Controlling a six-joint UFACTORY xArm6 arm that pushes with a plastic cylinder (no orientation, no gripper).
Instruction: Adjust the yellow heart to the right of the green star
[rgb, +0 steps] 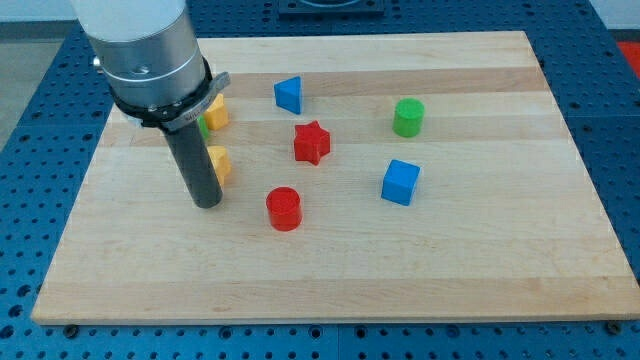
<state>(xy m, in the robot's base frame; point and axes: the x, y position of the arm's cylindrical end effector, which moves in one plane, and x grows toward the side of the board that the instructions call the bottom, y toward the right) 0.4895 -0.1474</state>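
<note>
My tip (206, 204) rests on the board at the view's left. A yellow block (221, 163) touches the rod's right side just above the tip; the rod hides its left part, so its shape is unclear. A second yellow block (217, 111) sits higher up, partly behind the arm's housing. Only a sliver of a green block (204, 127) shows between the rod and that upper yellow block; its shape is hidden. I cannot tell which yellow block is the heart.
A red star (311, 142) lies near the middle, with a blue triangle (289, 95) above it. A red cylinder (284, 208) is right of my tip. A green cylinder (408, 117) and a blue cube (400, 182) lie to the right.
</note>
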